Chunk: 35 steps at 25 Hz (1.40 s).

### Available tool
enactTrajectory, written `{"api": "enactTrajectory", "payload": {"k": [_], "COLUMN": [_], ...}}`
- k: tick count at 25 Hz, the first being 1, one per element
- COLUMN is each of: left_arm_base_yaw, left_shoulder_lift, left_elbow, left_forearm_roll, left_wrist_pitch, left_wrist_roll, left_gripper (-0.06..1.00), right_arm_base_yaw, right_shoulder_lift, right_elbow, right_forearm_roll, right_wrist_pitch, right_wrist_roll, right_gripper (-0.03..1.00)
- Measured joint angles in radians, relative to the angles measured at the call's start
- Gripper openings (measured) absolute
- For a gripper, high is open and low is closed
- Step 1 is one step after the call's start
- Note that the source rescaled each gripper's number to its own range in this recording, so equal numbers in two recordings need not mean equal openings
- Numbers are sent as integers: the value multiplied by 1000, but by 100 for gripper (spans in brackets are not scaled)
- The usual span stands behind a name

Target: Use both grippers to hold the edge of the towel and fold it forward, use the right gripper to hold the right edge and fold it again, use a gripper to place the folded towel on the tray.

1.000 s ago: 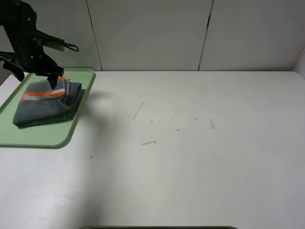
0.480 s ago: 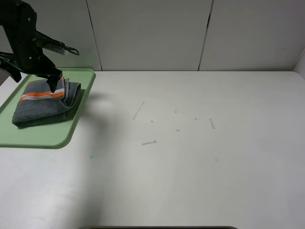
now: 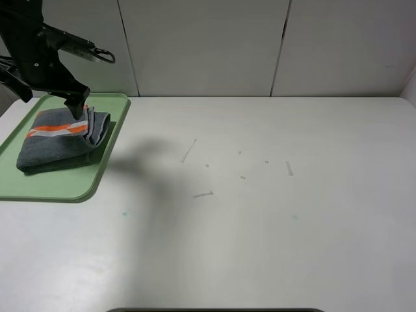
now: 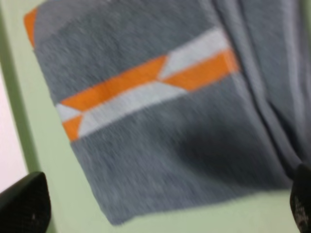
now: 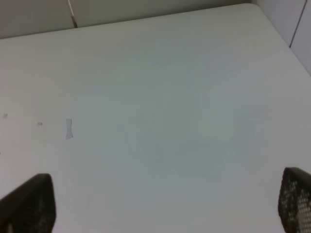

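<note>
Folded towel lies in the green tray; left gripper is just above its far edge, spread wide, empty. Retreat straight up so the fingers don't snag the folds. Right gripper is also spread wide, over bare tabletop.

The left black jointed end effector is cut off by the high camera's left and top edges and hides the far edge of the folded dark grey terry towel. The pale green plastic tray runs off the left edge. The left wrist view is blurred; only fingertips show at its corners.
</note>
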Motion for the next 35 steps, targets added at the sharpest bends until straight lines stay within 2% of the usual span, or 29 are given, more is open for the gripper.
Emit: {"api": "enactTrajectory", "payload": {"k": [5,11,19,27,35], "left_arm_base_yaw": [-45,-133,-217,-230,-230], "left_shoulder_lift": [-139,-416,-746,-1054,-1269], "left_elbow": [129,350,544,748,920], "left_forearm_roll": [-22,-46,-151,-263,-301], "left_wrist_pitch": [-22,-33,-32,-31,-20], "left_wrist_roll": [0,0,0,0,0], "left_gripper": [100,100,100,100,100], "right_arm_base_yaw": [0,0,0,0,0], "right_shoulder_lift": [0,0,0,0,0], "right_elbow": [0,0,0,0,0], "right_forearm_roll": [0,0,0,0,0], "right_wrist_pitch": [0,0,-1,-1,-1], "right_wrist_roll": [0,0,0,0,0], "right_gripper": [100,100,100,100,100]}}
